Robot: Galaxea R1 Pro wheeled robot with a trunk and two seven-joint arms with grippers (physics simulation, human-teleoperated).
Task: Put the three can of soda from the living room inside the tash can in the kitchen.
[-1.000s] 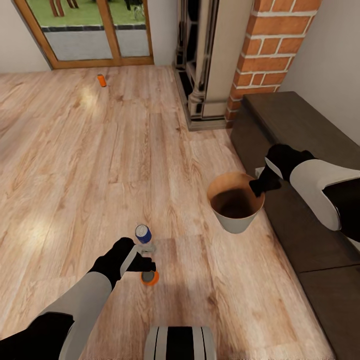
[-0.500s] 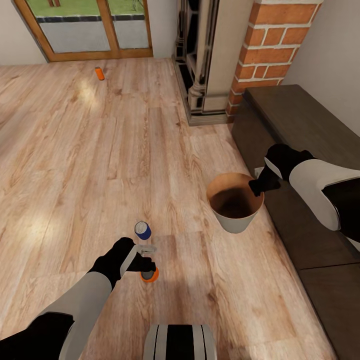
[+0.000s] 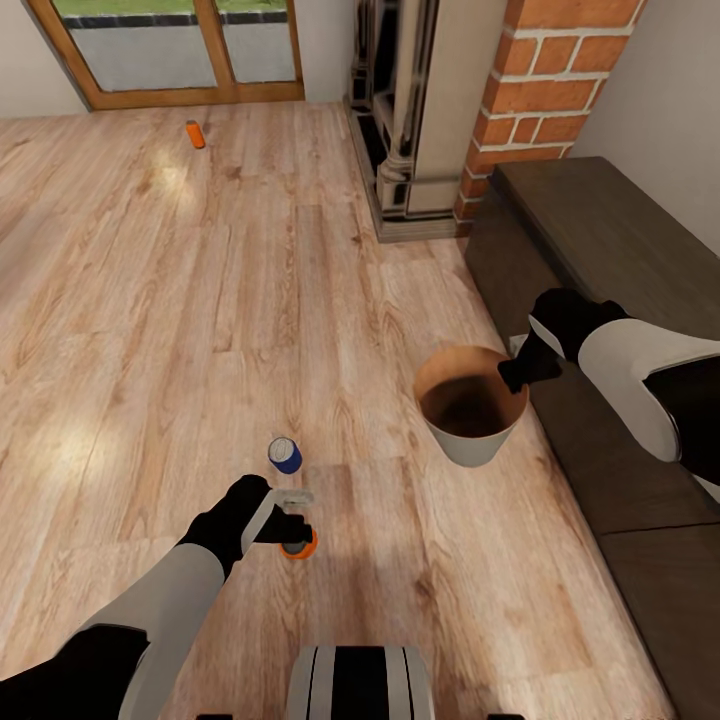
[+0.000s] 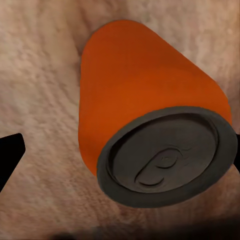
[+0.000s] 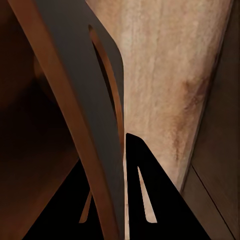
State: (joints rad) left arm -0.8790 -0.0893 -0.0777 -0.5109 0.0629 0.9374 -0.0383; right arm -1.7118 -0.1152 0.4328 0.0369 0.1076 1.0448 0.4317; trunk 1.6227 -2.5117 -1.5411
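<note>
Far off on the left, near the glass doors [image 3: 175, 50], one can of soda [image 3: 195, 134] stands alone on the wood floor [image 3: 120, 300], well apart from everything else and not yet dealt with.

Nearer, the left gripper [image 3: 292, 522] hangs low over the boards, its fingers spread wide around an orange can [image 3: 298, 546] that stands upright; in the left wrist view the same can [image 4: 150, 120] sits between the dark fingertips [image 4: 10, 155] with floor visible on either side, so the jaws look open and not yet pressing it. I'd judge this is the approach to a grasp. A third can [image 3: 285, 455], silver lid uppermost, stands just beyond the gripper, close enough to be knocked if the hand drifts forward.

To the right, the trash can [image 3: 470, 440] is held off-level beside a dark bench [image 3: 600, 260]: the right gripper [image 3: 517, 373] pinches its rim, and the right wrist view shows the thin wall [image 5: 80, 100] clamped between the fingers. Held there, the bin stays within reach for a short drop.
</note>
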